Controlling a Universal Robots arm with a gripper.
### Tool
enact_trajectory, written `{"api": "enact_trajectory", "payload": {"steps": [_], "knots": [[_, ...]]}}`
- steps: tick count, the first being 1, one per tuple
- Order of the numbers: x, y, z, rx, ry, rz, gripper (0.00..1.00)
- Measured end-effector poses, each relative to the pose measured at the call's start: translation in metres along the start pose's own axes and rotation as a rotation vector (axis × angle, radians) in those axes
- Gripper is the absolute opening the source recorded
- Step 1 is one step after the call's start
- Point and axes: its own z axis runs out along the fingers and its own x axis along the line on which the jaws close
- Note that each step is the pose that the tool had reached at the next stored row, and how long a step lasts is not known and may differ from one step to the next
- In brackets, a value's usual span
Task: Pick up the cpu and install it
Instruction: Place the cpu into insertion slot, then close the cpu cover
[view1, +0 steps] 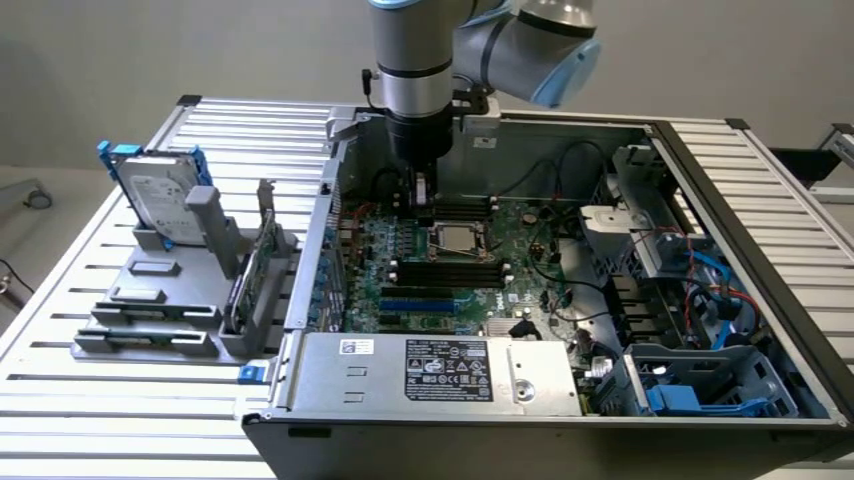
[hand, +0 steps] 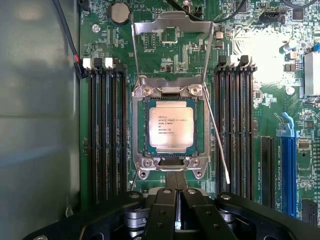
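cpu (hand: 171, 127) lying in socket (hand: 136, 150), hand (hand: 177, 194) closed nearby

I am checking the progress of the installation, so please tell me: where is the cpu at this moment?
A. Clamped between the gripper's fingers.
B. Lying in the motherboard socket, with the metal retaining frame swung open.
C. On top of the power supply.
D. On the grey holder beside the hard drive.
B: the cpu lies flat in the socket between the memory slots, and the retaining frame stands open.
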Motion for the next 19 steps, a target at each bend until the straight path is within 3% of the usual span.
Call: {"api": "enact_trajectory", "payload": {"steps": [19], "knots": [[-0.0001, 0.0013, -0.003, 0.0002, 0.0016, 0.0, 0.11]]}}
